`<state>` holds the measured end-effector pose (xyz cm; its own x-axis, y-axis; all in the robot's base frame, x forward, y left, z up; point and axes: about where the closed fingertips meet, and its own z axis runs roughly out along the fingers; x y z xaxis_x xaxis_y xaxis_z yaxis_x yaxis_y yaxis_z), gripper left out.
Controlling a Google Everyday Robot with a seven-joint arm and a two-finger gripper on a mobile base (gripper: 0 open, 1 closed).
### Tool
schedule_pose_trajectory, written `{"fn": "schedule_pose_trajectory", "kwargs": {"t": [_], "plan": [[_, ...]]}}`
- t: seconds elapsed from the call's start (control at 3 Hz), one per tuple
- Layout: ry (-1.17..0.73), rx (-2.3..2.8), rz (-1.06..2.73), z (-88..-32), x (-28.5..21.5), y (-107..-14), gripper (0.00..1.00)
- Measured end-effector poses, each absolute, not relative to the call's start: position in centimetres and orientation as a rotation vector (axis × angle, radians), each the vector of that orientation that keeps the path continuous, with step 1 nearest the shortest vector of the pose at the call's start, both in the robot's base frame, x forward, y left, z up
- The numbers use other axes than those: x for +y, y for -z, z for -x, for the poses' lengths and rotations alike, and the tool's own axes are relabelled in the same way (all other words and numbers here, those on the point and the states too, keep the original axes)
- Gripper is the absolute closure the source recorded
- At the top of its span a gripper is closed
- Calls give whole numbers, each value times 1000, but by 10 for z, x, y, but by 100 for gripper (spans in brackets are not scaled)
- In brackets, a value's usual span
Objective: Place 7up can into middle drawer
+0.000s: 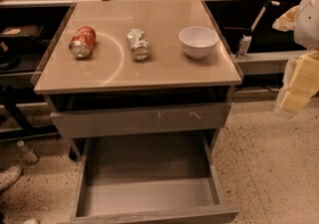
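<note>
Middle drawer stood pulled out below the front edge of the bench, 7up can lay on its side mid-bench between orange-red can and white bowl, jaws hung beyond the right edge, fully open.

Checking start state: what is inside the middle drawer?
The middle drawer shows only bare grey floor; its rear is hidden under the upper drawer. The 7up can lies on the tabletop; the pincer is at the right edge.
</note>
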<state>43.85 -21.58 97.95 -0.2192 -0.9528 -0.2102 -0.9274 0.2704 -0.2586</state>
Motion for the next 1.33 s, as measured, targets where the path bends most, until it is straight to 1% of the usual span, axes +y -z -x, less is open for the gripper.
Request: {"fn": "schedule_pose_trajectory", "kwargs": {"t": [0.33,0.67,1.0,1.33], "plan": [[130,2242,1712,-459,-187,-975,0],[133,2279,1649,-465,-178,-976,0],[131,2269,1664,-470,-165,-965,0],[26,2260,1663,-488,-116,-957,0]]}}
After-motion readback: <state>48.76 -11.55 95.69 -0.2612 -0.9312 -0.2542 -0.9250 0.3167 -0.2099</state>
